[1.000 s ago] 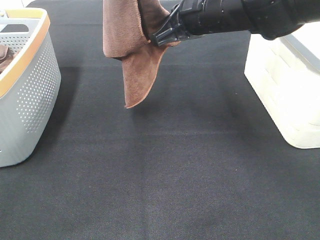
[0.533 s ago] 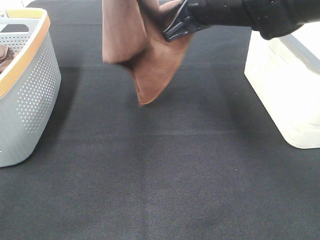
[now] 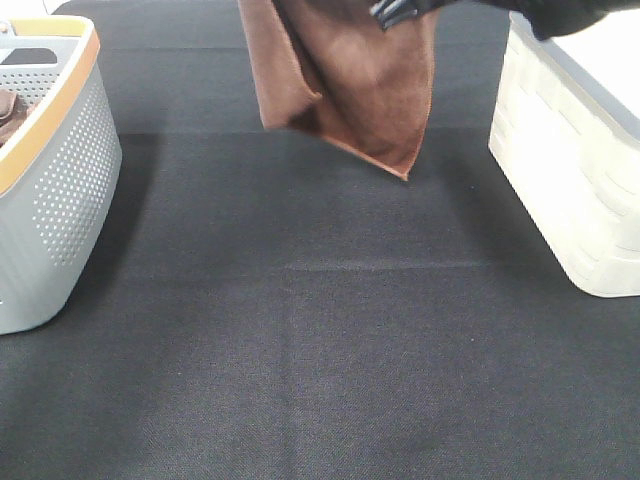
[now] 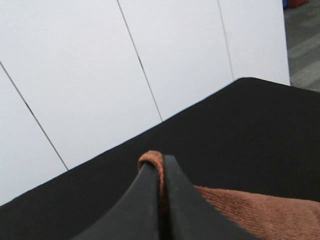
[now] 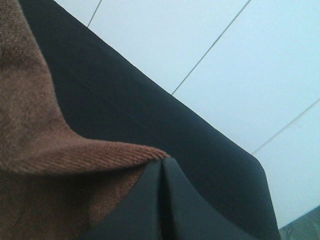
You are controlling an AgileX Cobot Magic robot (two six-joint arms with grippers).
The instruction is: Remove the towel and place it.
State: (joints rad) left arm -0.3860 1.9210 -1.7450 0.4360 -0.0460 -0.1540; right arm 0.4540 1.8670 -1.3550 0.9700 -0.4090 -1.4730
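Note:
A brown towel hangs in the air over the back of the black table, its lowest corner pointing down. My right gripper holds its upper right edge at the top of the high view. In the right wrist view the closed fingers pinch the towel's hem. My left gripper is out of the high view. In the left wrist view its closed fingers pinch another towel edge, with more of the towel lying beside them.
A grey perforated basket with a yellow rim stands at the left, holding brown cloth. A cream plastic bin stands at the right. The black table mat fills the front.
The towel has swung to the right and spread wider. The right arm has risen and pulled back, so that only its gripper tip and part of its wrist and forearm show at the top edge.

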